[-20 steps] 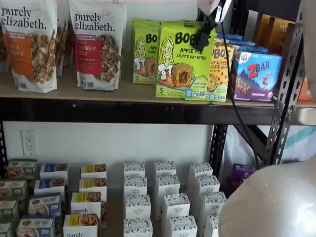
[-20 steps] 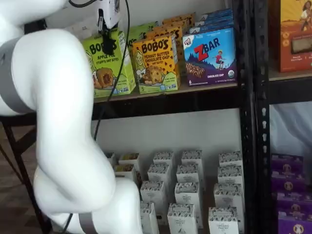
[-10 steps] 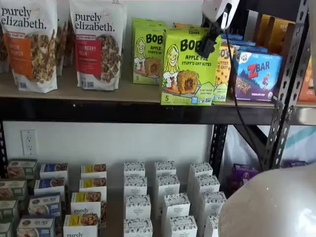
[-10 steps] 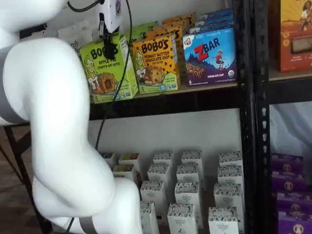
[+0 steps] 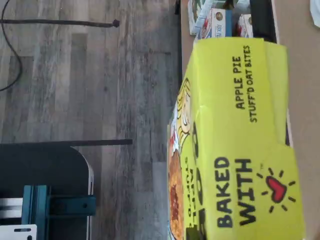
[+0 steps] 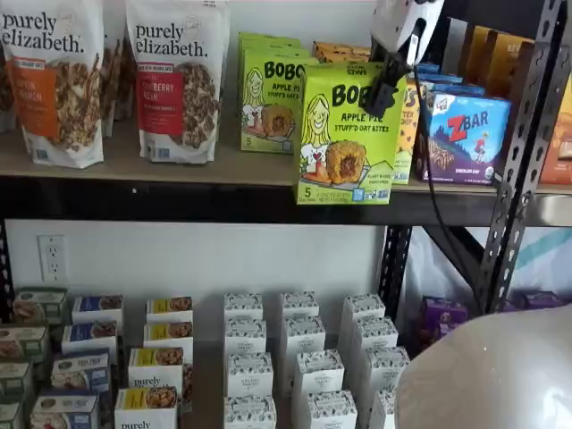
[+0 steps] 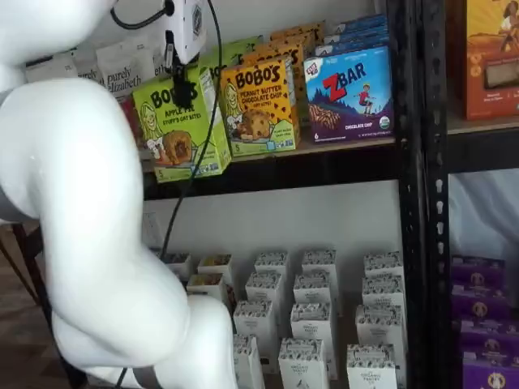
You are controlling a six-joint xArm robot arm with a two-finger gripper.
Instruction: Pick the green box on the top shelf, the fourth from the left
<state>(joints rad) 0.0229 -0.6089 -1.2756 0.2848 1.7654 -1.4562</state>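
**Ana:** Gripper (image 6: 386, 82) first: where does it stand?

**Ben:** High against the top of the green box (image 6: 345, 132), white body above, black fingers (image 7: 178, 74) coming down over the carton's upper front. They are clamped on the green box; no gap shows between finger and card. A black cable drops beside it in both shelf views.

**Ana:** And the box itself?

**Ben:** Upright, face forward, out at the front edge of the top shelf (image 6: 206, 198). Its lower edge sits in front of the black beam rather than on the board (in a shelf view (image 7: 181, 121) it overlaps the beam too). Whether its base touches anything, I cannot tell.

**Ana:** What does the wrist camera give?

**Ben:** The carton's top panel (image 5: 240, 140), lime-green, printed "APPLE PIE STUFF'D OAT BITES" and "BAKED WITH" beside a red heart. Grey wood floor (image 5: 90, 85) lies beyond it. Only a dark fingertip shows there, at the bottom edge.

**Ana:** Neighbours?

**Ben:** Just behind and to one side, another green Bobo's box (image 6: 268, 100) stands farther back on the board. On the other side comes the yellow-orange peanut butter box (image 7: 259, 107), then the blue ZBar box (image 7: 349, 93). Two Purely Elizabeth bags (image 6: 174, 80) stand well apart, along the same board.

**Ana:** Below?

**Ben:** Rows of small white cartons (image 6: 299, 357) on the lower level, and the arm's white bulk (image 7: 89, 243) filling the foreground.
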